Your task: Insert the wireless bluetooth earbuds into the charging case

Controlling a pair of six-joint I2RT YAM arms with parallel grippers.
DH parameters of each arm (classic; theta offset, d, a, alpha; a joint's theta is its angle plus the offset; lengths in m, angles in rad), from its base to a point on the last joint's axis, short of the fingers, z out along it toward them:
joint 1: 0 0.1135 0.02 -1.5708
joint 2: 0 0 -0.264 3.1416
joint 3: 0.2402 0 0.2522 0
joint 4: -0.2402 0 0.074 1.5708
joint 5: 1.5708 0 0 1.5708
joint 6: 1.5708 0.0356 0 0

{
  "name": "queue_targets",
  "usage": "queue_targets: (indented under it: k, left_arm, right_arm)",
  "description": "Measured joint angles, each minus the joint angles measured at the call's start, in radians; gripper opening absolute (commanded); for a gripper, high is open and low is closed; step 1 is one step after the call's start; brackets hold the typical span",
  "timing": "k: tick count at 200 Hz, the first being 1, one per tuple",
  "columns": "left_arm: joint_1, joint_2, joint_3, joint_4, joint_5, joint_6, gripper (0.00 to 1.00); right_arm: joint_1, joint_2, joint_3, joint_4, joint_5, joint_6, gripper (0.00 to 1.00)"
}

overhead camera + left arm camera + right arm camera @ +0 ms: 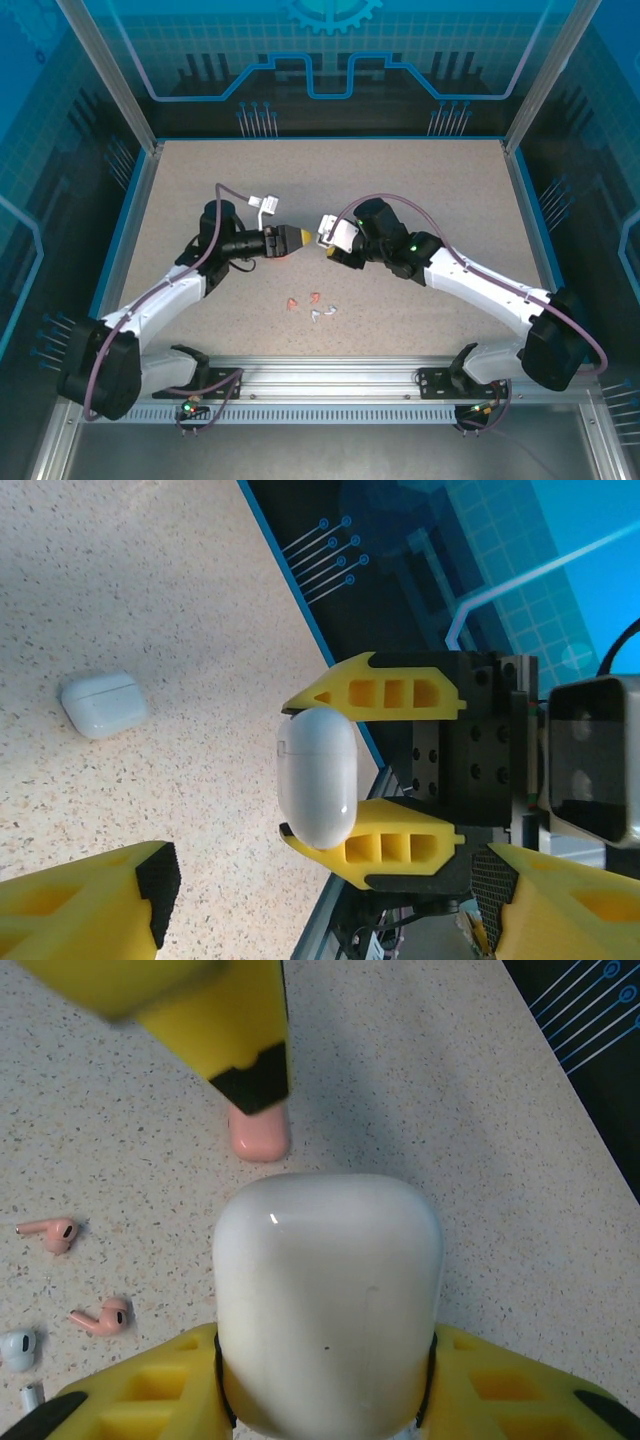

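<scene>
White charging case sits clamped tight in the right jaws, held up maybe so the left jaws, standing apart at 12 o'clock, can open its lid. Tiny earbuds lie on the surface at 8 o'clock, not put in yet.

salmon, white earbuds lying loose; white case clamped

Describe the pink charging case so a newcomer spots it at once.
On the speckled table, look to the middle, where the two grippers nearly meet. Right at the left gripper's yellow fingertip lies a rounded salmon-pink charging case. The right gripper holds a white case, and the pink earbuds are smaller, with stems.
</scene>
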Motion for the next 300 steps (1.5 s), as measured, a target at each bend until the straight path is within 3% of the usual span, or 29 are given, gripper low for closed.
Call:
queue_targets:
  k: [50,174,235,300]
  left_arm:
    - [-0.053,0.073,0.041,0.004,0.000,0.005,0.72]
    - [-0.100,0.159,0.100,-0.012,-0.001,0.021,0.39]
    - [-0.100,0.166,0.106,-0.054,-0.016,0.050,0.36]
    - [-0.103,0.173,0.116,-0.089,-0.028,0.086,0.23]
  right_arm:
    - [0.000,-0.005,-0.001,0.001,-0.015,0.000,0.41]
    - [0.000,0.015,0.000,0.000,-0.023,0.001,0.41]
    - [0.001,0.033,0.014,-0.010,-0.023,0.004,0.41]
    - [0.000,0.039,0.016,-0.021,-0.022,0.023,0.45]
